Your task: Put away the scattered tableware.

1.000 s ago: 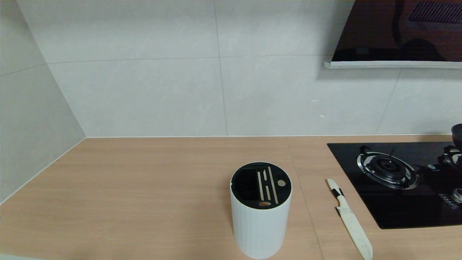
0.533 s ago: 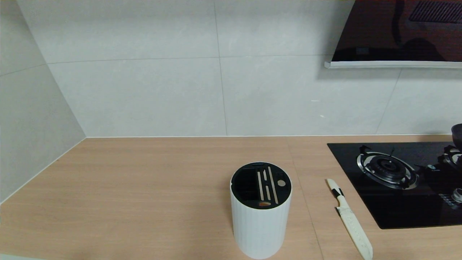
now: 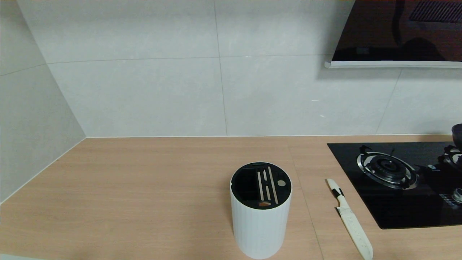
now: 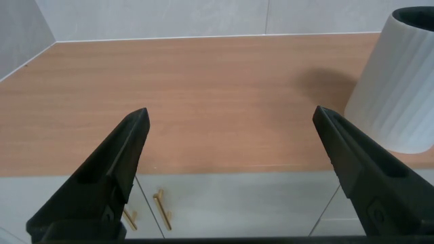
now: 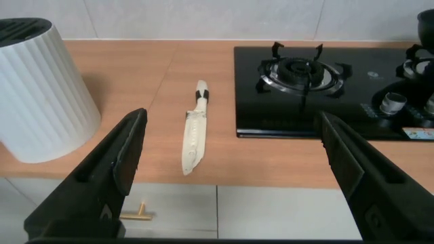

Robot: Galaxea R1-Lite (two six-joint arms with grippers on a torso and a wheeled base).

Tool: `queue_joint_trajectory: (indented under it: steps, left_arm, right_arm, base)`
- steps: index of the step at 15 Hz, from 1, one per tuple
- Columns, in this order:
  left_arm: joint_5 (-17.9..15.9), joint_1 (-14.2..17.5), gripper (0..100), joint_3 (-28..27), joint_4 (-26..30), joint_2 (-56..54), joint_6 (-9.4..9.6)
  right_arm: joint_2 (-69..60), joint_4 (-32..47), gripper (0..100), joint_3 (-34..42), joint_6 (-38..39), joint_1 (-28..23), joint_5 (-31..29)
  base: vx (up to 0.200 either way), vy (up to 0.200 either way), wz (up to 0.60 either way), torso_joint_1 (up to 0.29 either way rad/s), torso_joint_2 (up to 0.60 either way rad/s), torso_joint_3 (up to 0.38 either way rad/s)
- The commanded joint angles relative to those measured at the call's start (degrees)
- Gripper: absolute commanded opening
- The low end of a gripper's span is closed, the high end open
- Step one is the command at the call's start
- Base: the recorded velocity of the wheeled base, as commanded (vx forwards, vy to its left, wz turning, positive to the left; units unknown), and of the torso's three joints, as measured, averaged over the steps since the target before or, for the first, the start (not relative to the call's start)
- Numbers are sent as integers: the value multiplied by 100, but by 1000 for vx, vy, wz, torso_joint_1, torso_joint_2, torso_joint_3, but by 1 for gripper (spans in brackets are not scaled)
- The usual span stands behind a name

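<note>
A white ribbed knife holder with a black slotted top stands near the counter's front edge; it also shows as a holder and a holder in the wrist views. A cream knife with a black band on its handle lies flat on the wood between the holder and the hob, blade toward the front edge; the knife is well beyond my right gripper. My left gripper is open, in front of the counter edge, left of the holder. My right gripper is open, off the counter front, facing the knife.
A black gas hob with burners fills the counter's right side, and a dark range hood hangs above it. Tiled walls close the back and left. Bare wooden counter stretches left of the holder. Cabinet fronts with brass handles lie below.
</note>
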Motion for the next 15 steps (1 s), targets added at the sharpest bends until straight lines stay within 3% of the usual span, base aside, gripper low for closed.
queue_joint_trajectory:
  steps: [1,2,3,7,15]
  left_arm:
    - [1,1,100,1,-1,2,4]
    - [1,1,100,1,-1,2,4]
    - [1,1,100,1,-1,2,4]
    - [1,1,100,1,-1,2,4]
    - [-8,1,100,1,-1,2,-5]
  right_arm:
    - [377,60,100,-335,13,54,70]
    - [377,60,100,-335,13,54,70]
    - [1388,43,100,-476,22,90,298]
    - [3330,-230,100,-678,93,318,448]
    - [5563,-792,100,-845,233,1048,412]
  base:
    - [0,0,0,0,0,0]
    - [0,0,0,0,0,0]
    - [0,0,0,0,0,0]
    - [0,0,0,0,0,0]
    - [0,0,0,0,0,0]
